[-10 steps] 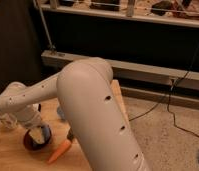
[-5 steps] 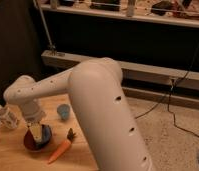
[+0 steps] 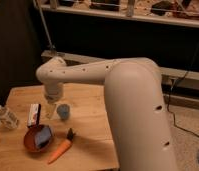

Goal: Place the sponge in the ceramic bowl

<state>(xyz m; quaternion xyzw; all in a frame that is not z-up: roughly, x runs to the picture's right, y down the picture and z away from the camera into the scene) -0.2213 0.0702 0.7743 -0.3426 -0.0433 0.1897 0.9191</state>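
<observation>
One sponge (image 3: 43,136) inside ceramic bowl (image 3: 27,144), end effector (image 3: 41,117) away from it

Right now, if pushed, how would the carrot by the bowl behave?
The carrot is tapered and lies flat, so it would probably roll in an arc, not straight. It looks stiff, so likely no flopping. The gripper hangs between the white box and blue cup.

1. The sponge (image 3: 43,136), a small flat light-blue pad, lay inside the bowl, away from the gripper (image 3: 36,116).
2. The bowl (image 3: 29,144), round and glossy reddish-orange, sat upright on the table.
</observation>
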